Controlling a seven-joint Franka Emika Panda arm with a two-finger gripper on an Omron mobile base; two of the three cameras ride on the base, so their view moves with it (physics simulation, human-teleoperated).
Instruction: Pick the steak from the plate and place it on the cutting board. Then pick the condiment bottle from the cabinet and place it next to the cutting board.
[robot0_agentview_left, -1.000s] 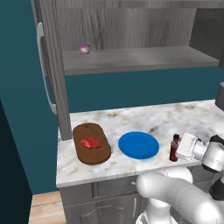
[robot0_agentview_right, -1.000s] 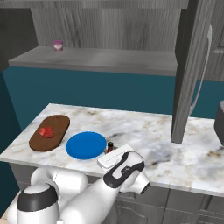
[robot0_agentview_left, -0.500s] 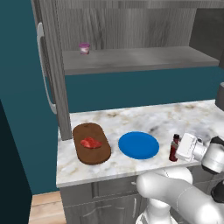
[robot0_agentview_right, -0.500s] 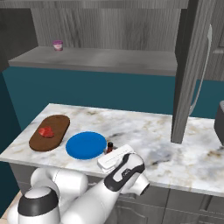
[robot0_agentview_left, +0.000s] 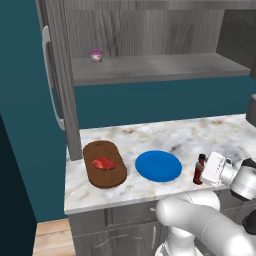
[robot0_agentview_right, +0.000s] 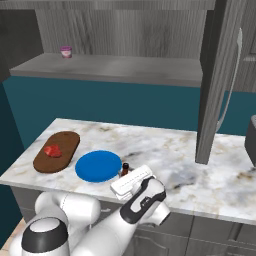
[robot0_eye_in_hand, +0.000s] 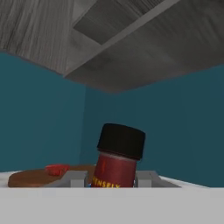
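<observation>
The steak (robot0_agentview_left: 103, 163) (robot0_agentview_right: 52, 150) lies on the dark brown cutting board (robot0_agentview_left: 107, 178) (robot0_agentview_right: 66, 142) at the counter's left end. Beside the board the blue plate (robot0_agentview_left: 158, 166) (robot0_agentview_right: 98, 166) is bare. Just right of the plate, near the counter's front edge, the condiment bottle (robot0_agentview_left: 199, 170) (robot0_agentview_right: 124, 170) stands upright, with my gripper (robot0_agentview_left: 202, 174) (robot0_agentview_right: 125, 176) shut on it from the right. In the hand view the bottle (robot0_eye_in_hand: 117, 162) fills the gap between the fingers (robot0_eye_in_hand: 73, 178), with the steak (robot0_eye_in_hand: 57, 169) and board (robot0_eye_in_hand: 26, 177) beyond it. Whether the bottle's base touches the counter I cannot tell.
The grey cabinet's open shelf (robot0_agentview_left: 160, 67) (robot0_agentview_right: 125, 67) runs above the counter with a pink-lidded cup (robot0_agentview_left: 96, 55) (robot0_agentview_right: 66, 51) at its far left. A tall side panel (robot0_agentview_left: 62, 75) stands left of the board. Marbled counter (robot0_agentview_left: 200, 137) stretches to the right.
</observation>
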